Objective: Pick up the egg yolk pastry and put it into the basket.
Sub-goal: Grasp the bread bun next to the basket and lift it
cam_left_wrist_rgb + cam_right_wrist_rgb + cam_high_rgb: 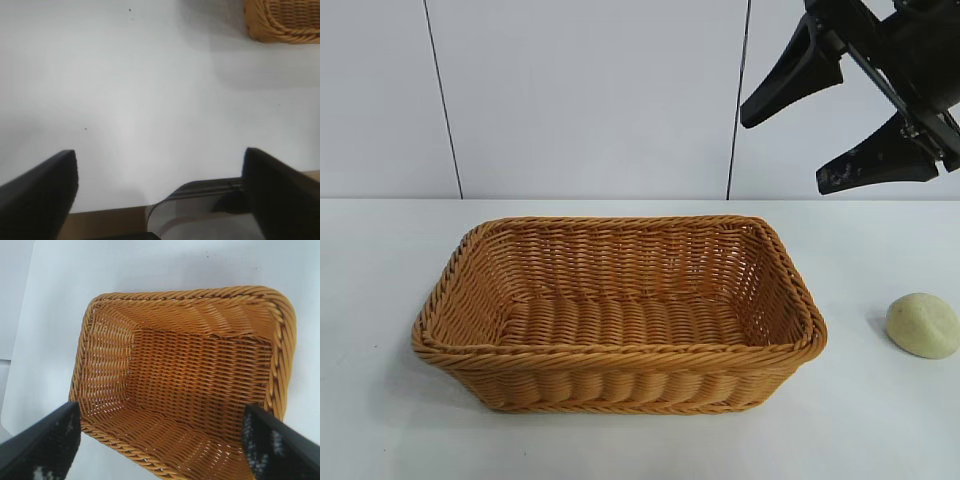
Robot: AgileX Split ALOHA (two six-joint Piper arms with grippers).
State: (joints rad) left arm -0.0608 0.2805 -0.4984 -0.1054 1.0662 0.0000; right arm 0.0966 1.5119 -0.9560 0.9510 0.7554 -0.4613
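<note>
The egg yolk pastry (924,325), a small pale yellow-green dome, lies on the white table to the right of the basket (620,395). The basket is a large tan wicker rectangle in the middle of the table, and nothing lies in it. My right gripper (790,140) hangs open and empty high above the basket's right end, well above and left of the pastry. In the right wrist view its fingertips (50,440) frame the basket's inside (200,375). My left gripper (160,175) is open and empty over bare table, out of the exterior view; a basket corner (282,22) shows far off.
The white table (380,300) spreads around the basket, backed by a white panelled wall (590,90). In the left wrist view the table's near edge (110,216) and a grey rounded rig part (200,205) lie below the fingers.
</note>
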